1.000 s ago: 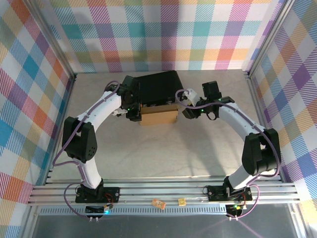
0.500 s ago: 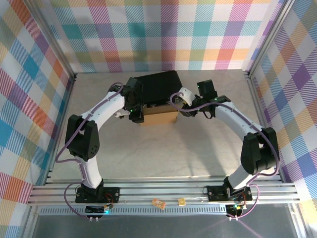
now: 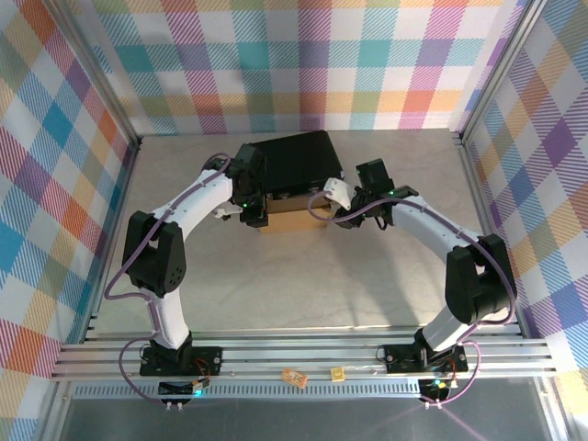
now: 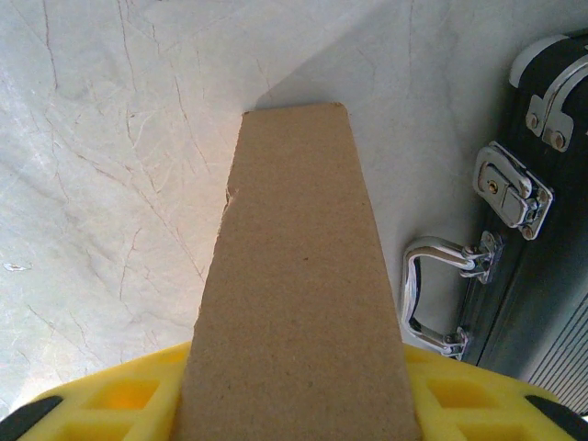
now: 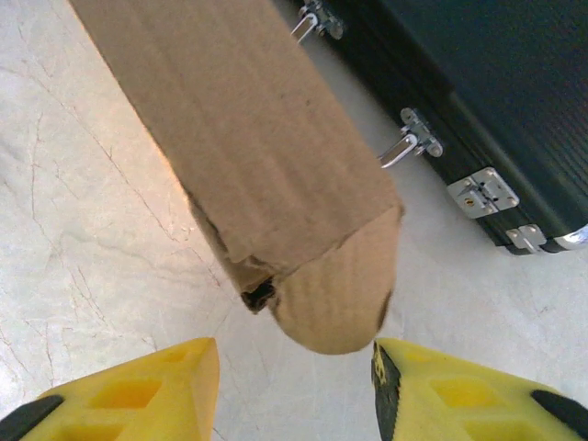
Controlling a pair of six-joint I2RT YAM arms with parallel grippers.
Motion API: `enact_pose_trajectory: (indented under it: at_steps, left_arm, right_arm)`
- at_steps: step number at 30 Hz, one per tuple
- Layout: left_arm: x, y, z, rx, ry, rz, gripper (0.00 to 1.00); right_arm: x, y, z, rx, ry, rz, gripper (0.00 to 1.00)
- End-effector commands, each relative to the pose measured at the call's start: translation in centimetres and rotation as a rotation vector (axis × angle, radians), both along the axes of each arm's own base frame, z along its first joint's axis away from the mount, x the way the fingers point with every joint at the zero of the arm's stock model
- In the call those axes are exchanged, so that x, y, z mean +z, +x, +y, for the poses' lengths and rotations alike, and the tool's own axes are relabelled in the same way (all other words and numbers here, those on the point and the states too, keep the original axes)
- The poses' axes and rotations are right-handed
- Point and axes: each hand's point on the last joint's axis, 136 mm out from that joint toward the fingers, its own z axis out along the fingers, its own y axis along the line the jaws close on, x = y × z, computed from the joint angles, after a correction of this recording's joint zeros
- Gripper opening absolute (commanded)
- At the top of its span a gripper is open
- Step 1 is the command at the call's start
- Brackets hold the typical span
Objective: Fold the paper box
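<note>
Box loc: paper box (image 3: 296, 220) on table (image 3: 276, 285), just in front of black case (image 3: 292, 163), between the two wrists.
Risk, R end: rounded tab (image 5: 340, 294) sits just ahead of right gripper (image 5: 294, 356). An off-centre close would prob. crush or tear it; the edge beside it looks ragged.
Risk, case: latches (image 5: 482, 193) and handle (image 4: 432, 294) are near. A wide swing may snag fingers or shove the box against them.
Risk, L end: a loose hold could let the panel spring back flat.
L arm pose: elbow out to L, wrist turned in at box's L end.
Left gripper (image 4: 299, 372): cardboard panel fills the gap; pinched or only resting, cannot tell.
R arm pose: arched in from R, wrist at box's R end.
R gripper state: jaws apart, mid-width, nothing held.
</note>
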Motion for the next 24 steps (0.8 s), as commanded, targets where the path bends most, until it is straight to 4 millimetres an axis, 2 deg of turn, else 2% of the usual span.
enact_pose_trajectory:
  at_steps: [1,7,16,24]
  left_arm:
    - [0.4,0.2,-0.1,0.011,-0.007,0.006,0.46]
    - [0.3,0.2,0.1,0.008,-0.005,0.006,0.46]
    - [0.4,0.4,0.1,0.008,-0.013,0.0,0.46]
    - [0.3,0.4,0.1,0.007,-0.012,-0.001,0.46]
  right_arm:
    - [1.4,0.8,0.4,0.016,0.006,-0.084,0.47]
    - [2.7,2.2,0.5,-0.005,0.003,-0.131,0.45]
    - [3.8,1.8,2.0,0.026,0.046,-0.102,0.33]
    - [3.7,1.0,3.0,0.048,0.065,-0.069,0.18]
